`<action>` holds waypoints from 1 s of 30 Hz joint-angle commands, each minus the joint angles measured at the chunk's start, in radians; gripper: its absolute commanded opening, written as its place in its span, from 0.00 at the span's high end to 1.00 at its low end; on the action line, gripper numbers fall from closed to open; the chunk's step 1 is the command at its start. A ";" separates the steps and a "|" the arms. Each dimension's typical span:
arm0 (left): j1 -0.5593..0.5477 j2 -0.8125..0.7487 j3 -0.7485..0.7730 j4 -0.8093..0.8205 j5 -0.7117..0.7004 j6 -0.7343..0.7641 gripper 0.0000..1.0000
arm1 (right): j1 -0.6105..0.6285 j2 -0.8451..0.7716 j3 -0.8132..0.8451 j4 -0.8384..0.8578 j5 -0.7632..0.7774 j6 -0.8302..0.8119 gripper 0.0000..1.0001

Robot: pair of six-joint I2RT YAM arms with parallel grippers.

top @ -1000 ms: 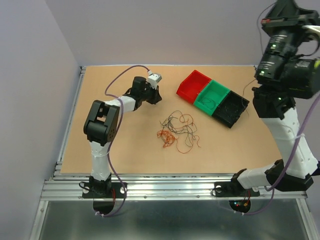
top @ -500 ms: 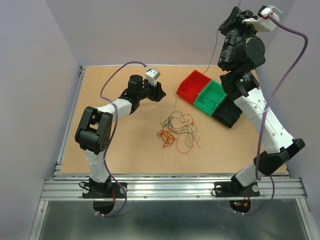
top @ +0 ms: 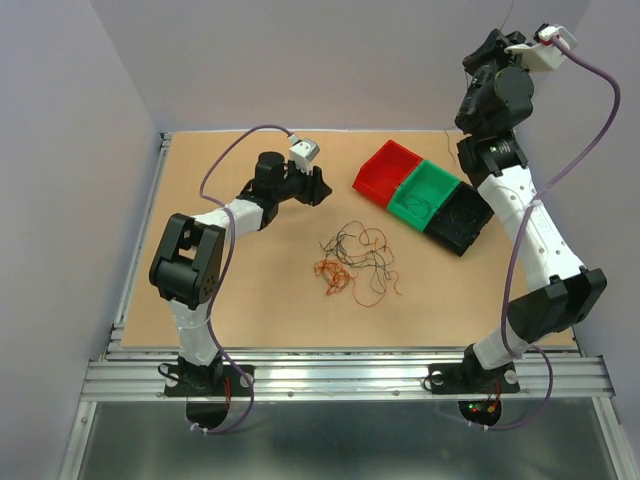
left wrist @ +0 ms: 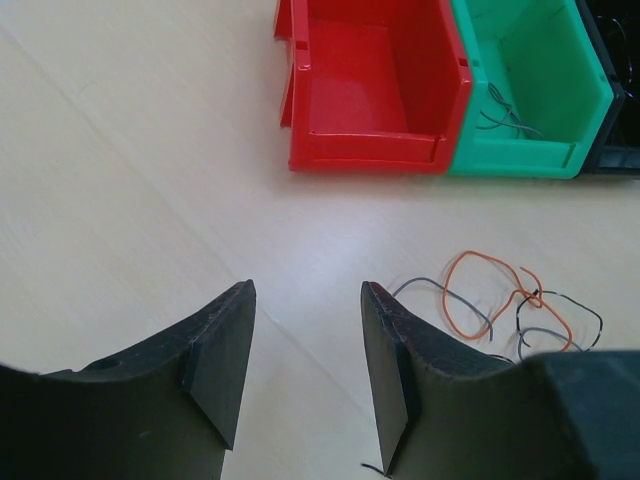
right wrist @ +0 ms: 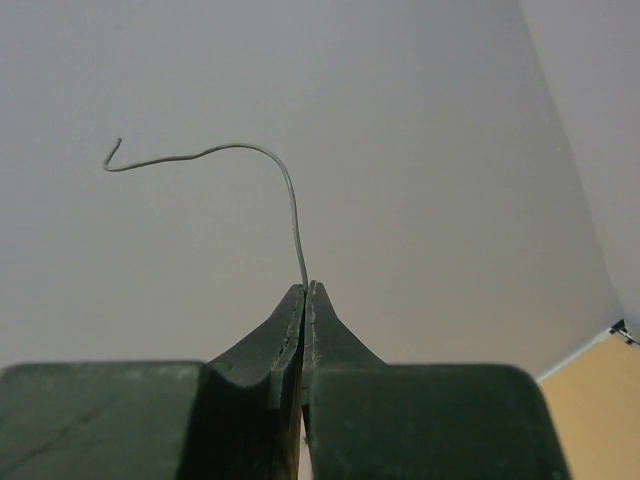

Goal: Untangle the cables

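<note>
Now the right fingers (right wrist: 268,352), pinching one freed thin grey wire (right wrist: 293,205), have swung toward the green plastic bin (top: 415,205); the left fingers (left wrist: 222,360) have spread.

no readable text, no labels, brands, numbers or signs legible in any view

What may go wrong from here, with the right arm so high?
1. The right gripper pinches the grey wire only at its fingertips, high above the table: the wire may slip and miss the bins.
2. The open left gripper sits near the tangle: reaching into it may catch several wires together.
</note>
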 commanded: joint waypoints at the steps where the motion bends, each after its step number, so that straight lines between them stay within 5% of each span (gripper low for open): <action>1: 0.001 -0.066 -0.004 0.055 0.022 -0.005 0.43 | -0.029 -0.013 -0.058 0.004 -0.032 0.091 0.99; 13: 0.000 -0.065 0.001 0.047 0.025 0.004 0.43 | -0.041 -0.067 -0.167 0.015 -0.116 0.145 0.99; 21: 0.000 -0.077 -0.004 0.047 0.024 0.004 0.43 | -0.060 -0.165 -0.402 0.016 -0.105 0.260 0.99; 30: 0.001 -0.079 -0.005 0.047 0.025 0.005 0.43 | -0.095 -0.099 -0.549 0.022 -0.154 0.390 0.99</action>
